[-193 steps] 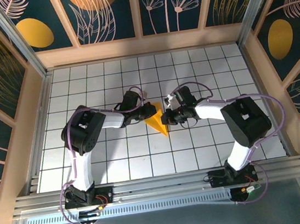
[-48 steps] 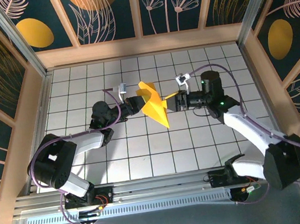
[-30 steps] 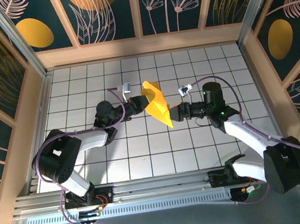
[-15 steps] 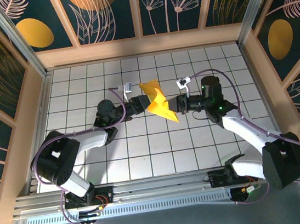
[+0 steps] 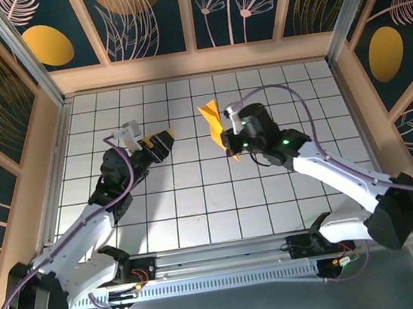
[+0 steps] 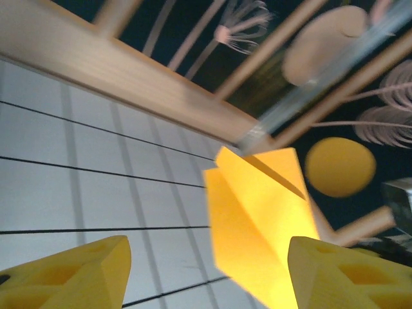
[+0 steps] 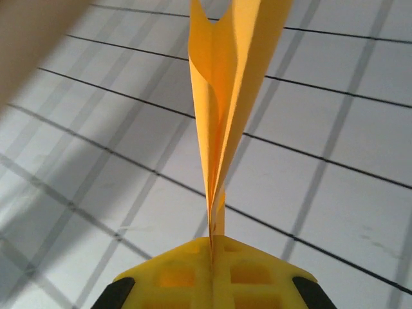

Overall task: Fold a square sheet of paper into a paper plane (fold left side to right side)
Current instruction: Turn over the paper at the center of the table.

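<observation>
The square sheet of paper (image 5: 212,119) is folded into a narrow, pointed paper plane shape of orange-yellow paper. It is held off the white grid table, edge-up. My right gripper (image 5: 227,142) is shut on its lower edge. In the right wrist view the yellow fingertips (image 7: 193,273) pinch the folded layers (image 7: 225,96), which fan slightly apart above the grip. My left gripper (image 5: 160,141) stands open about two tiles to the left of the paper, with nothing in it. In the left wrist view the paper (image 6: 257,219) hangs beyond and between the two spread yellow fingers (image 6: 71,273).
The white grid table (image 5: 197,201) is boxed in by a wooden rim and dark floral wall panels (image 5: 143,18) at the back and sides. The arm bases and a metal rail (image 5: 221,263) run along the near edge.
My left gripper has opened, let go of the paper and drawn back to the left. My right gripper has shut on the paper and now holds it alone, turned more edge-on.
</observation>
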Controlling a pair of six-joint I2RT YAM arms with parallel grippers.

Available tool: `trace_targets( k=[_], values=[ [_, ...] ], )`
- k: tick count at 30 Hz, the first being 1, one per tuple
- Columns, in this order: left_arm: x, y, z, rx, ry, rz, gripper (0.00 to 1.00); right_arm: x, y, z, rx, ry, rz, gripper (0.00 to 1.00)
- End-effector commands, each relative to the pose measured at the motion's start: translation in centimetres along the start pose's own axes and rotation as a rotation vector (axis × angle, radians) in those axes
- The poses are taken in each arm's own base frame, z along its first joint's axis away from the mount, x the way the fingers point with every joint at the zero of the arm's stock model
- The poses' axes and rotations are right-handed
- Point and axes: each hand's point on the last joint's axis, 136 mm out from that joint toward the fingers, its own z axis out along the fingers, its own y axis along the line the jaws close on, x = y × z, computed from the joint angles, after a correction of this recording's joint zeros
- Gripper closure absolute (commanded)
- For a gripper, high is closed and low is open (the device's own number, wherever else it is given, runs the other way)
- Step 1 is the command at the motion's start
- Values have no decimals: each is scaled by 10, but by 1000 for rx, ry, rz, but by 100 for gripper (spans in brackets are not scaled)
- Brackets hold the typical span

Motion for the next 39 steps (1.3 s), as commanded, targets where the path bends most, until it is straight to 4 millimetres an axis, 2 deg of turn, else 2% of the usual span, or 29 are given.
trace_targets(
  k=[1,3,7,13,18,23,28,31,34,39],
  values=[
    [1,55,-22,-294,-23,84,35,22,-67,-1,557,101,-204,100],
    [-8,64,-34,-364,-71,80,35,31,-70,4,708,150,-313,100],
    [-15,78,-51,-447,-137,60,38,57,-69,26,897,240,-482,100],
    [-14,82,-54,-461,-138,53,41,107,-56,68,937,360,-590,100],
    [-9,81,-47,-454,-104,57,41,134,-30,95,796,428,-536,78],
    [1,80,-35,-431,-50,51,40,142,-5,101,591,457,-385,52],
    [14,80,-20,-405,15,36,38,129,1,87,452,425,-226,32],
    [25,78,-7,-364,57,1,37,111,-1,72,375,365,-124,23],
    [44,72,12,-290,130,-61,38,91,-12,58,314,290,-13,18],
    [87,58,50,-167,297,-166,42,59,-42,33,222,120,184,13]
  ],
)
